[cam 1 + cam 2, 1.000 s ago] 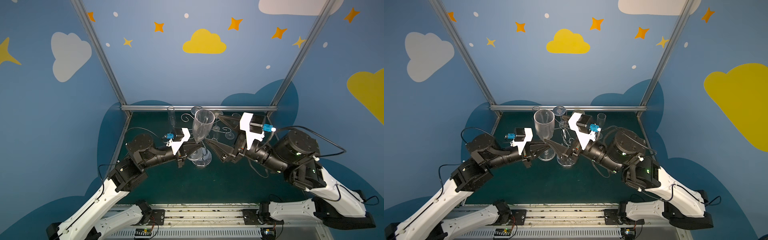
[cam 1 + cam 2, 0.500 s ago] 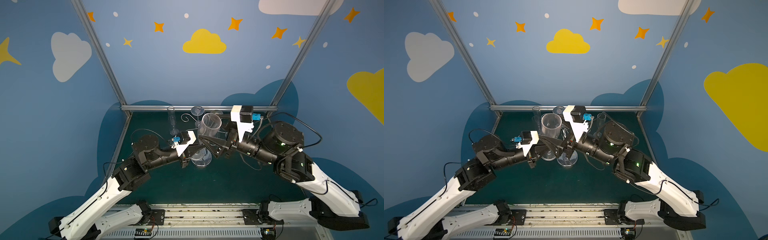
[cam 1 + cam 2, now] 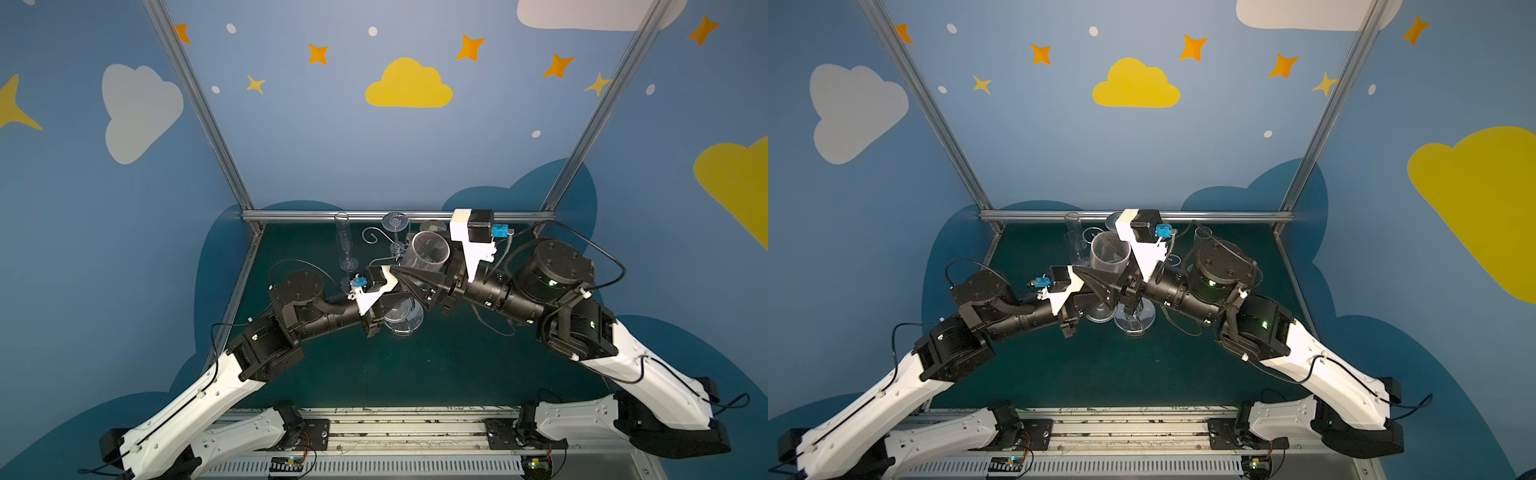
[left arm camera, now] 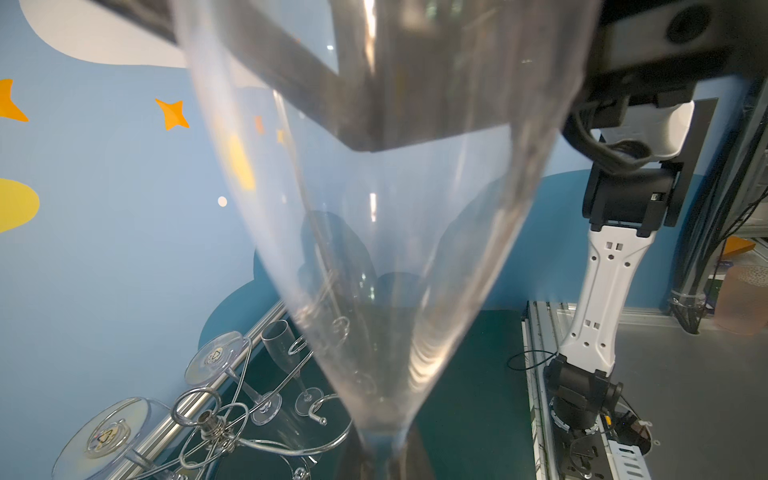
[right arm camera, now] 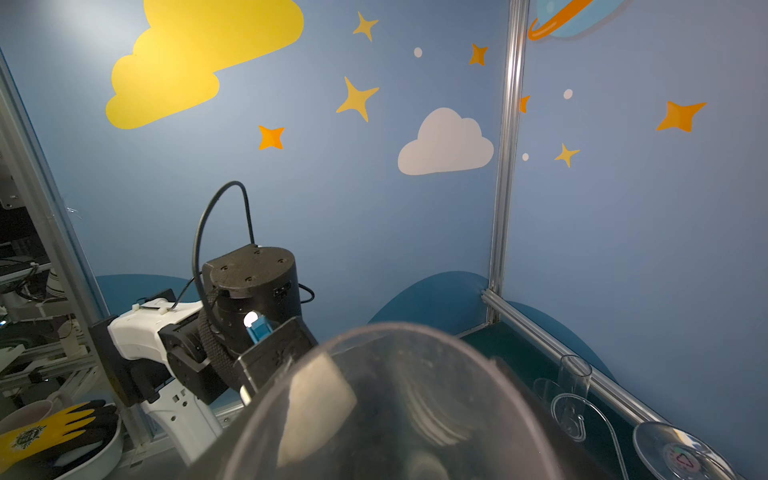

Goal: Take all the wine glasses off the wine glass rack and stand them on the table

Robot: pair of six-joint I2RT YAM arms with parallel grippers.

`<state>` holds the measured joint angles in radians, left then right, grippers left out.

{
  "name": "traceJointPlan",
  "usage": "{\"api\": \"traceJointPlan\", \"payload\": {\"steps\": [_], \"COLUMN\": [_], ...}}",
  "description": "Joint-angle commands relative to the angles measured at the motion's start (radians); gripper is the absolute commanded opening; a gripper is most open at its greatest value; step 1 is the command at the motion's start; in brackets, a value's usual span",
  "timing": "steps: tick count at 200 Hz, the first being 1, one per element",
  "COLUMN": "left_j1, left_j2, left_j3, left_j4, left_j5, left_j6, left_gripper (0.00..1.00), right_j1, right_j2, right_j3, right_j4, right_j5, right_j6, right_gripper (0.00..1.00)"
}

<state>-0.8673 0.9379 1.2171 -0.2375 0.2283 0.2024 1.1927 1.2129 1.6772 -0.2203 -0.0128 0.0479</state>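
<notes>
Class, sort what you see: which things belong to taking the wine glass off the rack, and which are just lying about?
In the job:
wine glass, its stem held in the left gripper
right gripper, at its bowl
wine glass rack

Lying about:
upright flute at the back
hung glass on the rack
yellow-and-black glove in a bowl

The left arm (image 3: 307, 320) reaches in low from the left with its forearm near level. The left gripper (image 3: 400, 297) is clamped on the stem of a wine glass (image 3: 424, 254). The right arm (image 3: 515, 301) comes in from the right, its wrist camera mount uppermost. The right gripper (image 3: 409, 281) points leftward and meets the left one at the middle. Its jaws straddle the glass bowl, but contact is unclear.
</notes>
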Motion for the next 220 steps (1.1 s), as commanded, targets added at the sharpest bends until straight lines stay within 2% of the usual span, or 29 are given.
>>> {"api": "traceJointPlan", "payload": {"steps": [1, 33, 87, 107, 142, 162, 190, 220], "left_j1": [-0.006, -0.007, -0.012, -0.014, -0.014, -0.014, -0.014, -0.014], "left_j2": [-0.005, -0.002, -0.004, -0.006, -0.035, -0.052, -0.082, -0.168], "left_j3": [0.005, 0.004, 0.002, 0.001, -0.029, -0.036, -0.049, -0.136], "left_j4": [0.020, 0.018, 0.014, 0.017, 0.051, 0.051, 0.041, 0.077], "left_j5": [-0.024, -0.029, -0.032, -0.035, -0.053, -0.057, -0.069, -0.151], "left_j6": [0.008, 0.008, 0.009, 0.009, -0.010, -0.018, -0.040, -0.092], "left_gripper": [0.03, 0.03, 0.03, 0.12, 0.37, 0.46, 0.53, 0.54], "right_j1": [-0.005, -0.010, -0.013, -0.013, -0.015, -0.016, -0.020, -0.023], "right_j2": [-0.028, -0.038, -0.045, -0.044, -0.049, -0.050, -0.056, -0.088], "right_j3": [-0.021, -0.030, -0.040, -0.043, -0.046, -0.047, -0.040, -0.036], "right_j4": [0.054, 0.063, 0.062, 0.070, 0.073, 0.070, 0.051, 0.016], "right_j5": [-0.009, -0.013, -0.037, -0.050, -0.064, -0.064, -0.057, -0.023], "right_j6": [0.004, 0.002, -0.011, -0.022, -0.036, -0.045, -0.070, -0.118], "right_gripper": [0.60, 0.50, 0.45, 0.45, 0.44, 0.43, 0.42, 0.41]}}
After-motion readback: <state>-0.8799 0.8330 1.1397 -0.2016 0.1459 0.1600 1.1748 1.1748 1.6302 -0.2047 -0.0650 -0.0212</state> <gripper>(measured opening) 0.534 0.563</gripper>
